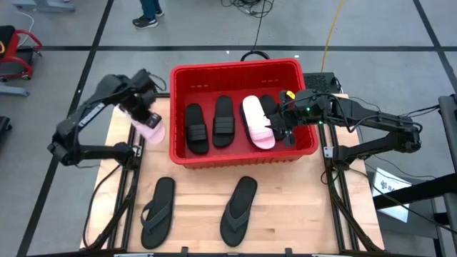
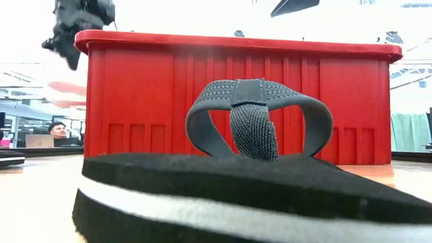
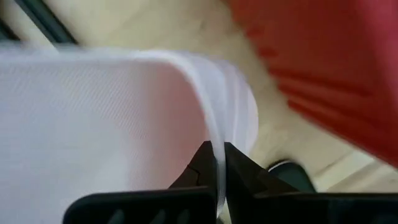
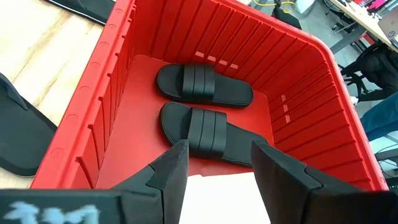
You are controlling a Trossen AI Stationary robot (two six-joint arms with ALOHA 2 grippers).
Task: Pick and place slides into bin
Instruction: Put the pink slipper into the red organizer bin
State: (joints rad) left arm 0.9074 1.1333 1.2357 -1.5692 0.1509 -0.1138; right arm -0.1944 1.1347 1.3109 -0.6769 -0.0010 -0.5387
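Flip-flops (image 1: 158, 211) lie on wooden table (image 1: 285, 207) before bin (image 1: 243, 71).

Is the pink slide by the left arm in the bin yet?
Out. The left end effector is shut on the pink slide, which sits outside the red bin.

slides (image 1: 223, 121) in bin (image 1: 235, 69)
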